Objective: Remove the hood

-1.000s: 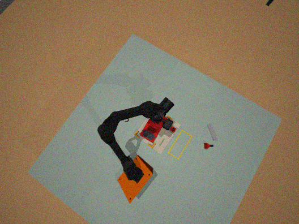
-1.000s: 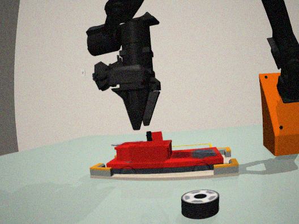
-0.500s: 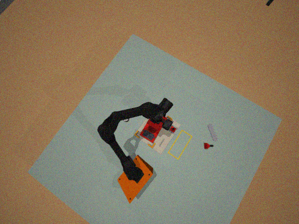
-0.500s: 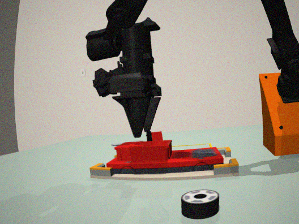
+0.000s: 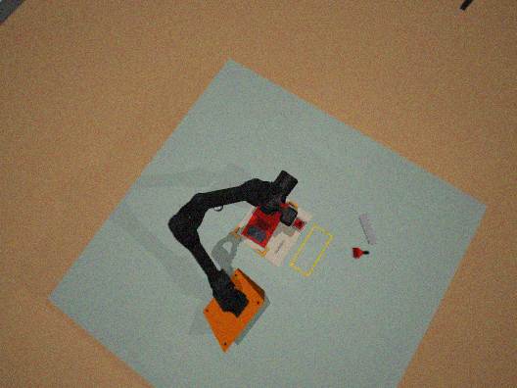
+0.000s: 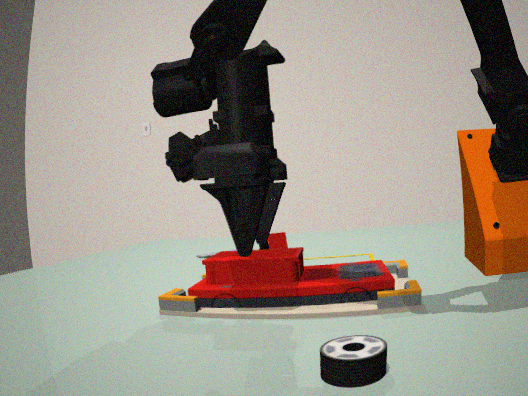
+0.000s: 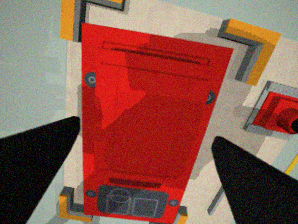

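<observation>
The red toy car [image 5: 248, 232] [image 6: 345, 287] [image 7: 93, 175] sits on a pale board between corner brackets. Its hood [image 6: 255, 270], a raised red box, is on the car at the end away from the grey panel. In the top view the arm hides part of it. My gripper [image 6: 253, 250] [image 7: 148, 132] is open and empty, pointing down, with its fingertips on either side of the car's width, at about the height of the hood's top. Gaps show between fingertips and red sides in the wrist view. The marked area [image 5: 303, 245] [image 6: 340, 257] is a yellow outline on the table beside the board.
A red block with a black knob [image 5: 299, 223] [image 7: 280, 112] stands in a holder on the board, close to one finger's side. Corner brackets [image 6: 178, 301] [image 7: 257, 50] surround the car. A black wheel [image 6: 354, 372], a pale bar [image 5: 367, 228] and a red, black-handled piece [image 5: 358, 253] lie on the table.
</observation>
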`<state>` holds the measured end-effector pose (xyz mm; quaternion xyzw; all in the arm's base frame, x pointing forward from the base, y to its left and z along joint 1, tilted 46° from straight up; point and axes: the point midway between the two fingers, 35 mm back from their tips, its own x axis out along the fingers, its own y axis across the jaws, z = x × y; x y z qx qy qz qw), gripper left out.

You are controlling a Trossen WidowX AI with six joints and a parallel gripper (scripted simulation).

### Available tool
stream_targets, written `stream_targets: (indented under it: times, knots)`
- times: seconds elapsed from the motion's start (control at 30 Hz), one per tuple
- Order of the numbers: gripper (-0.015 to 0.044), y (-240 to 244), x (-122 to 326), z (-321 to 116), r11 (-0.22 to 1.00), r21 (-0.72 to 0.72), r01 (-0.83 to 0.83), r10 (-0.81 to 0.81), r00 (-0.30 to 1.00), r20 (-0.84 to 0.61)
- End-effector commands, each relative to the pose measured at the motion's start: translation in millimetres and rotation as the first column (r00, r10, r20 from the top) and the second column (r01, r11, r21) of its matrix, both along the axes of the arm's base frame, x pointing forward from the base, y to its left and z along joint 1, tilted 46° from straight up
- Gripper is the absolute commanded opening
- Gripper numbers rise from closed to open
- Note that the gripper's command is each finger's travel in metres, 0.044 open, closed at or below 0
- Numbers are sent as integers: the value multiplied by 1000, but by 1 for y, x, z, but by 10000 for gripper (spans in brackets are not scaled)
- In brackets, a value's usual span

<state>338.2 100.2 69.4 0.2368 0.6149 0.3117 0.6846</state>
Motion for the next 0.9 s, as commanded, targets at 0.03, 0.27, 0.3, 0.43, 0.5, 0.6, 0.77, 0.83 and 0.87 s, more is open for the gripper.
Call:
stream_targets:
  times: [0.03,0.27,0.3,0.43,0.5,0.6,0.77,0.83,0.87]
  knots:
    - [440,3,-1,-2,1000,5,-1,1,1000,-4]
    - [440,5,-1,-3,1000,5,-1,1,1000,-4]
    - [440,6,-1,-4,1000,5,-1,1,1000,-4]
    - [440,7,-1,-5,1000,5,-1,1,1000,-4]
    - [440,8,-1,-6,1000,5,-1,1,1000,-4]
    - [440,9,-1,-7,1000,5,-1,1,1000,-4]
    - [440,11,0,-9,1000,5,-1,1,1000,-4]
    - [440,11,0,-9,1000,5,-1,1,1000,-4]
    - [440,12,0,-10,1000,5,-1,1,1000,-4]
